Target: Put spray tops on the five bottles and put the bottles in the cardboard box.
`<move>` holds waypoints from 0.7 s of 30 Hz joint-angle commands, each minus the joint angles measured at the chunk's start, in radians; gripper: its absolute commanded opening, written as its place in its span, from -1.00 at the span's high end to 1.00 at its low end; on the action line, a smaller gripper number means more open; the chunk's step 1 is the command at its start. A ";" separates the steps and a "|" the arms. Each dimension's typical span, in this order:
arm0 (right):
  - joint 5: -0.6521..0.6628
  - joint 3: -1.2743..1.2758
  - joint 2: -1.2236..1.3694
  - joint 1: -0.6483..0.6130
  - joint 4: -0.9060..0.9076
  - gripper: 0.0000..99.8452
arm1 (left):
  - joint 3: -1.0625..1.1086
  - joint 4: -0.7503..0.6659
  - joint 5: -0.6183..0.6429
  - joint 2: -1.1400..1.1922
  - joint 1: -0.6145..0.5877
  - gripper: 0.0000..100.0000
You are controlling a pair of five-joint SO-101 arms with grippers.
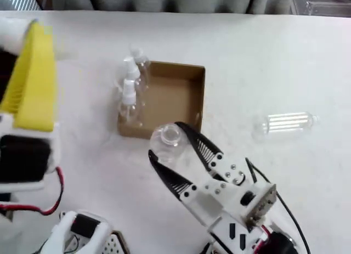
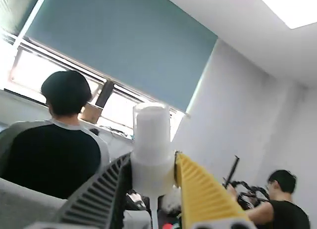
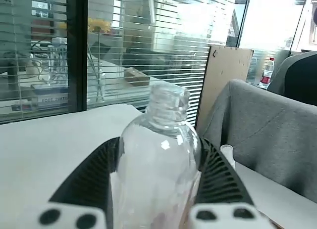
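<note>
**A:** Progress entry?

**B:** About three capped bottles (image 1: 130,92) stand upright along one wall inside the cardboard box (image 1: 175,97). They overlap, so the count is uncertain. I judge that part done and about two bottles left.

**A:** The open ones?

**B:** The held bottle (image 1: 169,136) sits just outside the near wall of the box. The right end effector (image 1: 164,139) is clamped on its body with one black finger on each side. It has no top on. The lying bottle (image 1: 284,124) rests on the desk (image 1: 263,56), well apart from the box, and it also looks uncapped.

**A:** Orientation?

**B:** The held bottle is upright with its long axis vertical, and the high view looks down into its bare mouth. The lying bottle is on its side with its long axis parallel to the desk's far edge and its neck pointing away from the box.

**A:** The top?

**B:** The spray top (image 2: 151,135) is pinched in the left end effector (image 2: 152,162), which is raised off to one side of the box. The top's head points out crosswise to the fingers and its thin tube points the opposite way.

**A:** Remaining work?

**B:** By my estimate: seat this top on the held bottle and box it, then cap and box the lying bottle.
</note>
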 commanded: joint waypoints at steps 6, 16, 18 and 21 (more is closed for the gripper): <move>-0.008 0.012 -0.007 -0.013 -0.050 0.97 | -0.012 -0.020 0.002 0.074 0.239 0.96; -0.008 0.012 -0.007 -0.013 -0.051 0.97 | -0.011 0.055 0.000 0.077 0.289 0.96; -0.008 0.012 -0.007 -0.012 -0.051 0.97 | -0.011 0.069 0.000 0.076 0.291 0.96; -0.008 0.012 -0.007 -0.012 -0.051 0.97 | -0.011 0.101 -0.009 0.076 0.291 0.96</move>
